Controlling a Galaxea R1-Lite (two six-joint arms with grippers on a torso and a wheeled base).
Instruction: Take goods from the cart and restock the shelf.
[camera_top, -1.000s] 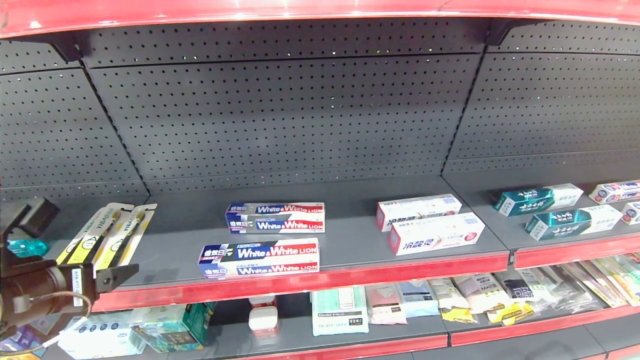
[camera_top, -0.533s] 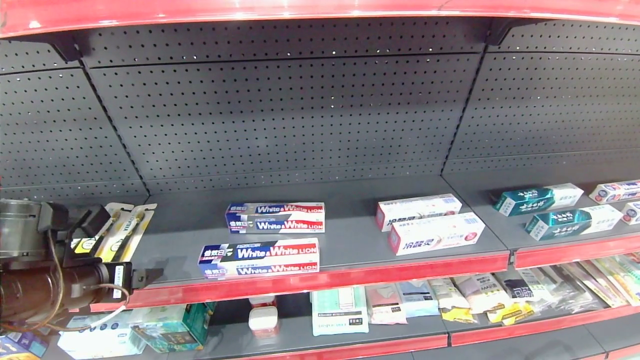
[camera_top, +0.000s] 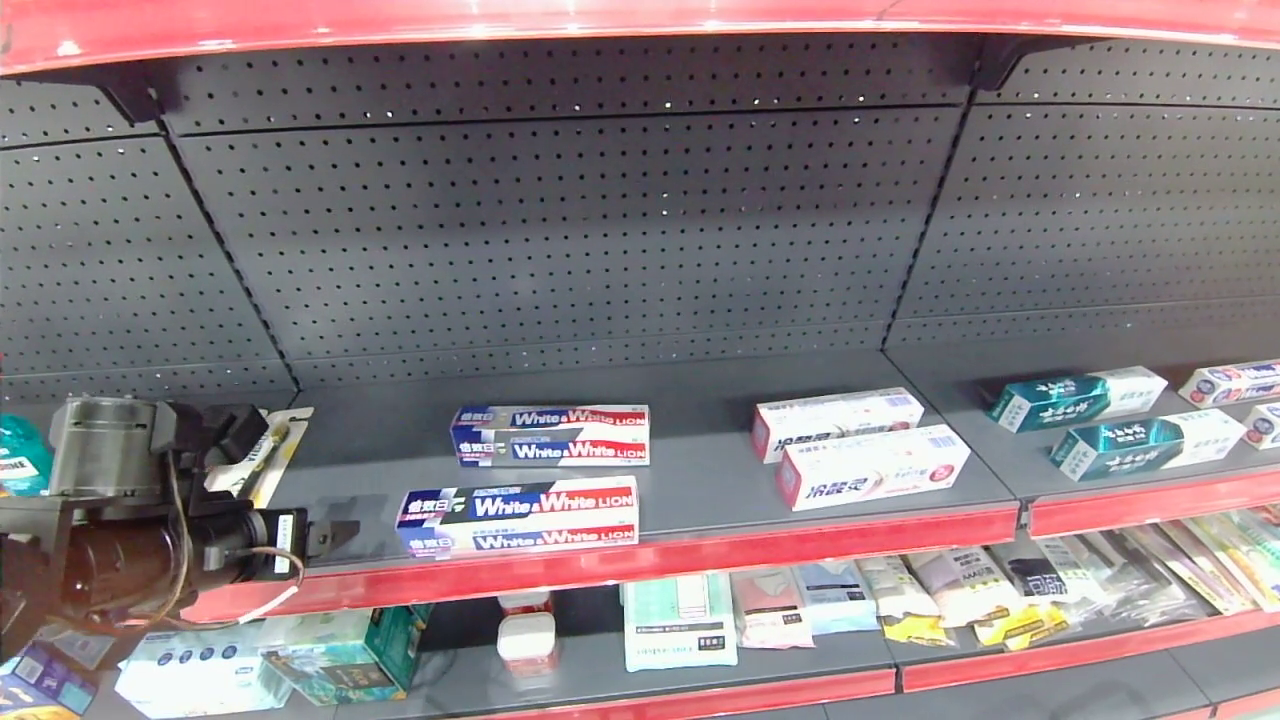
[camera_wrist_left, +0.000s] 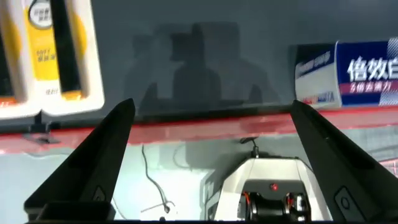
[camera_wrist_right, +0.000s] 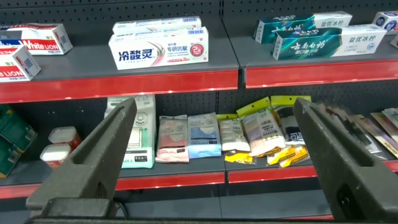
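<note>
The dark shelf (camera_top: 700, 552) with its red front lip is running across the whole width ahead, and a perforated back panel (camera_top: 560, 230) is rising behind it, well beyond the left pincer (camera_top: 298, 482). That pincer is hanging at the shelf's front lip with its two dark fingers spread wide and nothing between them. The right pincer (camera_wrist_right: 214, 106) is likewise gaping and holding nothing, and it is facing the shelving from farther back. A lower shelf (camera_top: 750, 692) is lying beneath the left pincer and is carrying pouches and packets (camera_top: 680, 620), some of which are showing through the gap of the right pincer. Just to the right of the left pincer, a blue, white and red toothpaste box (camera_top: 518, 516) is lying flat near the lip, with a second such box (camera_top: 550, 435) lying behind it, farther in. Well to the right of that pincer, two white toothpaste boxes (camera_top: 872, 466) are lying close together. Farther right again, two green toothpaste boxes (camera_top: 1145, 443) are resting on the next shelf section. The toothbrush packs (camera_top: 275, 445), yellow and white, are lying flat on the shelf right by the left pincer's upper finger, which is covering part of them. A teal bottle (camera_top: 20, 455) is sitting on the shelf to that pincer's left, past the arm.
</note>
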